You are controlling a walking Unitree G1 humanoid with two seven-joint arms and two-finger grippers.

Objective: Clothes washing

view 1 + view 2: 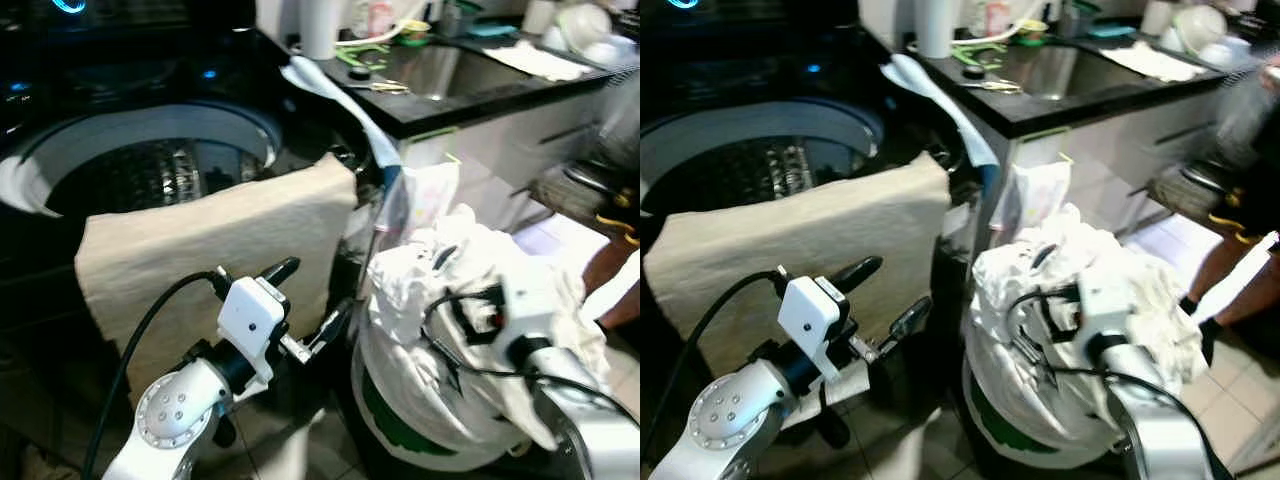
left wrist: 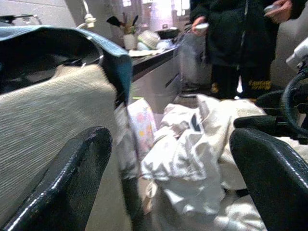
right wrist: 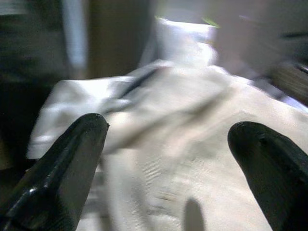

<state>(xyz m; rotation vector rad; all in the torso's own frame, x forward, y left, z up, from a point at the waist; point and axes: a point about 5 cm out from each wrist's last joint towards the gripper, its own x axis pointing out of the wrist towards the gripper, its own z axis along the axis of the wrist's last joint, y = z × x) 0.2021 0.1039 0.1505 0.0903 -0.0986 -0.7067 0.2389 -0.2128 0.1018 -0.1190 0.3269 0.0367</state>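
A top-loading washing machine (image 1: 60, 190) was seen at 10 o'clock in the head views, lid up, its steel drum (image 1: 140, 175) open. A beige towel (image 1: 210, 250) was draped over the machine's front rim, half hanging down the outside. The laundry itself, a heap of white clothes (image 1: 440, 270), was piled high in a white basket (image 1: 400, 420) on the tiled floor at 3 o'clock, just beside the machine's corner.

The left gripper (image 1: 310, 305) was held low at 6 o'clock between towel and basket, fingers spread and holding nothing. The right gripper (image 3: 168, 159) was poised directly over the heap, fingers parted wide with cloth between and below them but nothing pinched yet.

The clothes were judged soft, light and limp; they would sag, trail and tangle with neighbouring pieces. A raised fold or bunched ridge near the top of the heap looked the best place to pinch, deep enough that thin fabric would not slip out.

Room was tight. A black worktop (image 1: 480, 95) with a sink (image 1: 450, 65) projected at 1 o'clock, a light blue cloth (image 1: 340, 100) lying over the machine's side edge beside its corner. A person (image 2: 231, 43) was standing at 3 o'clock beyond the basket. The lift path to the drum would have to clear the machine's rim and the draped towel, which could be dragged along.
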